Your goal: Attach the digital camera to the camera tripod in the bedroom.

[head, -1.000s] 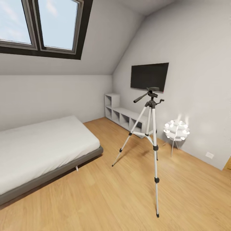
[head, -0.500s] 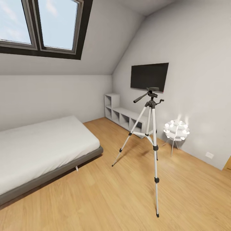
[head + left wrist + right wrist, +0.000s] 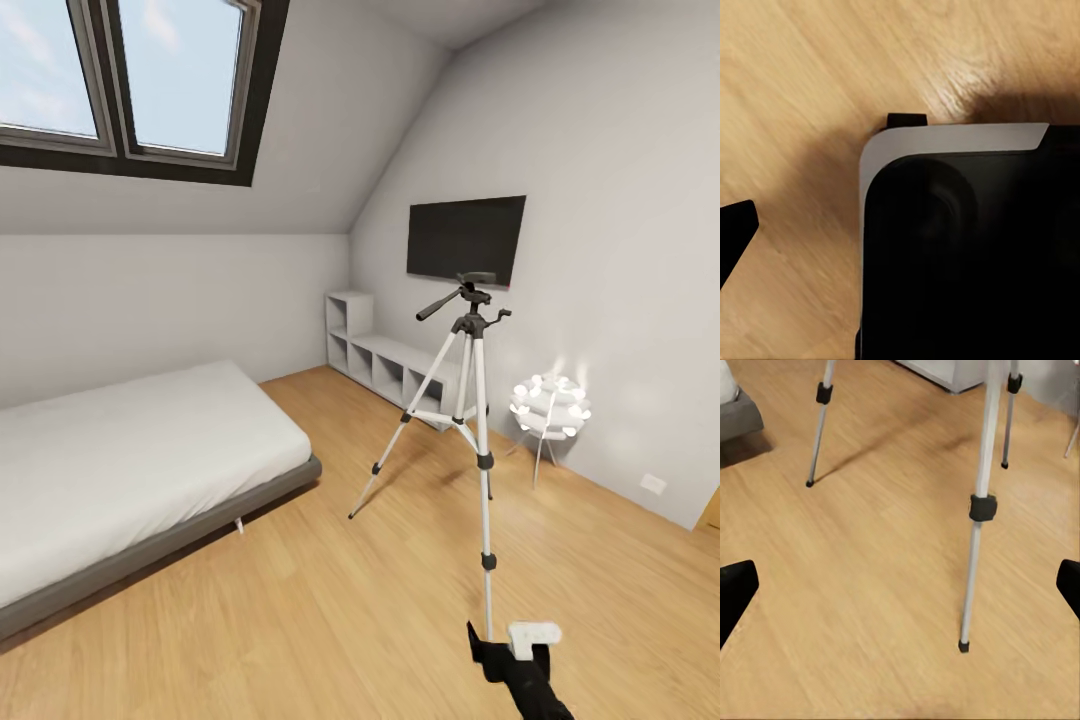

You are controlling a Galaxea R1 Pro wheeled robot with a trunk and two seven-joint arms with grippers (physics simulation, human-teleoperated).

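Head view: right arm, black with a white block at its upper end, has risen into the lower edge of the picture; it was not there a second or half a second ago. It overlaps the foot of the camera tripod's nearest leg; the room itself reads unchanged.

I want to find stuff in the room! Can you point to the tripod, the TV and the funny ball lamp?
camera tripod point(image 3: 469, 322), head view, on its black head.
TV point(image 3: 466, 238), head view, middle of the black screen.
white ball-cluster lamp point(image 3: 550, 405), head view, on the glowing ball cluster.
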